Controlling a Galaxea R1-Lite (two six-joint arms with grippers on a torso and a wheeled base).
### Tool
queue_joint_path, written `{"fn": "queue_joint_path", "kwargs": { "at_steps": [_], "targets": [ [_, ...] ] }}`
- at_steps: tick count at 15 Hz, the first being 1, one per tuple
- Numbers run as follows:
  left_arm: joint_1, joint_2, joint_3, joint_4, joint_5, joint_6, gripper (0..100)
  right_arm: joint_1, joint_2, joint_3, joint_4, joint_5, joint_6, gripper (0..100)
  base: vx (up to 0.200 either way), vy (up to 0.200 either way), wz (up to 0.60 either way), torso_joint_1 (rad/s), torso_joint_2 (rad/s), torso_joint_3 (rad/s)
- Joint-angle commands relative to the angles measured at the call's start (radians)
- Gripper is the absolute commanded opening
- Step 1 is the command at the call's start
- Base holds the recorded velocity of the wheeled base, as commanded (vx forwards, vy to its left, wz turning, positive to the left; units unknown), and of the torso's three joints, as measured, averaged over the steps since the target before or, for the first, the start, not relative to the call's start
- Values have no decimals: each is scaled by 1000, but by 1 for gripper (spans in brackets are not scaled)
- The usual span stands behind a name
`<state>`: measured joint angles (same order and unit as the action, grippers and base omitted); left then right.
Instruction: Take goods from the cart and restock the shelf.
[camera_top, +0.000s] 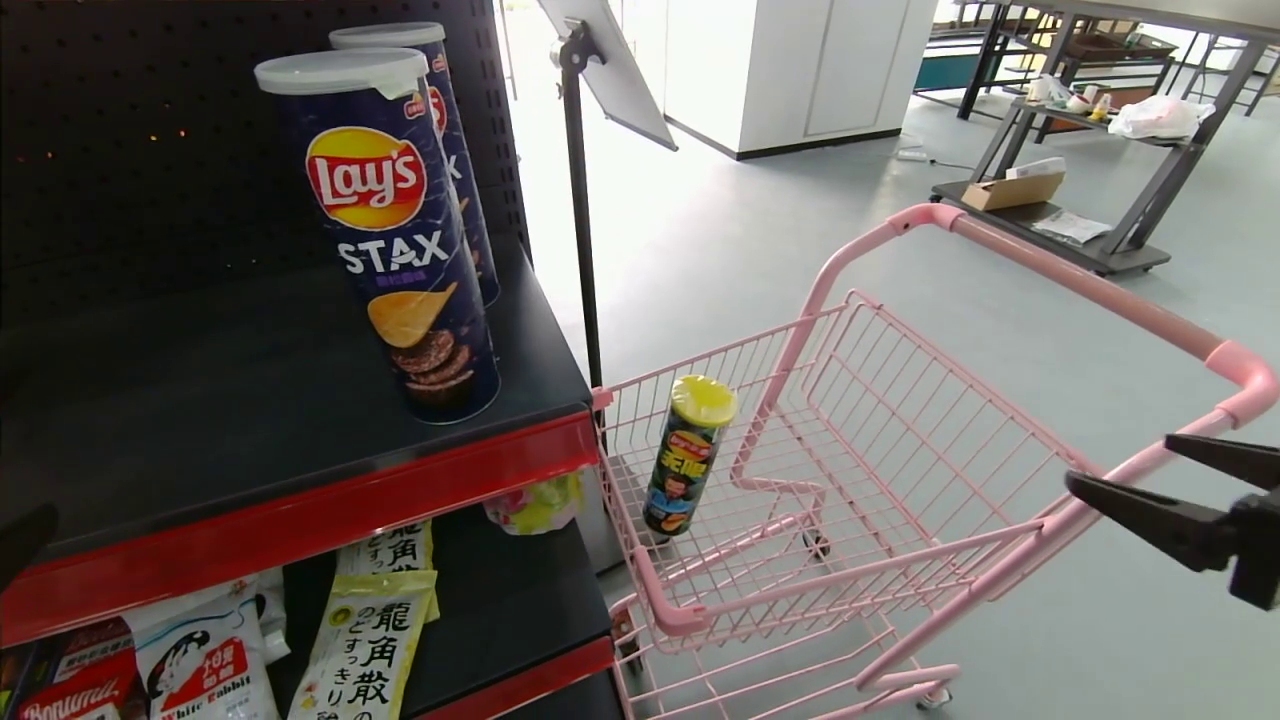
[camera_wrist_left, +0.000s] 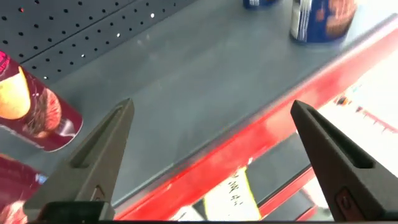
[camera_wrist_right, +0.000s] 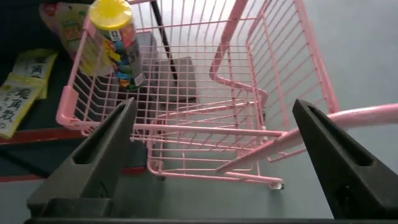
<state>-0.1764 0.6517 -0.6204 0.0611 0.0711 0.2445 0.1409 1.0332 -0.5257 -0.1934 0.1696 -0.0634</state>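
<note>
Can: yellow lid up, standing on end inside the cart, in the basket corner just beside the shelf; touched by neither claw.
Cart: pink wire, parked tight against the shelf's right end.
Right claw: spread wide, gripping nothing; over the cart's rim on the handle side, well apart from the can.
Left claw: spread wide too, gripping nothing; above the upper shelf board, near its front edge.
Shelf: dark upper board with a red strip along the front and pegboard behind.
Blue cans: two, white-lidded, upright at the board's right end, one behind the other.
Maroon can: on the same board, close to the pegboard, apart from the blue pair; upright or lying, cannot tell.
Lower shelf: yellow-green packets lying flat, white and red bags beside them to the left.
</note>
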Motion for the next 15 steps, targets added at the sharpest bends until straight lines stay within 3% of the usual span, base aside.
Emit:
{"fn": "queue_joint_path", "kwargs": {
  "at_steps": [1,5,10,12,15],
  "targets": [
    [0,62,-38,-1,-2,-24,100,128,334,-66,-184,15,37,100,0,0,0,0,0,0],
    [0,100,-62,-1,6,-24,100,189,674,-65,-554,44,76,100,0,0,0,0,0,0],
    [0,137,-90,-1,3,-24,100,238,791,-69,-601,120,94,100,0,0,0,0,0,0],
    [0,163,-107,-1,-4,-24,100,256,870,-86,-692,183,96,100,0,0,0,0,0,0],
    [0,178,-116,-1,-5,-24,100,289,973,-105,-788,196,99,100,0,0,0,0,0,0]
  ]
}}
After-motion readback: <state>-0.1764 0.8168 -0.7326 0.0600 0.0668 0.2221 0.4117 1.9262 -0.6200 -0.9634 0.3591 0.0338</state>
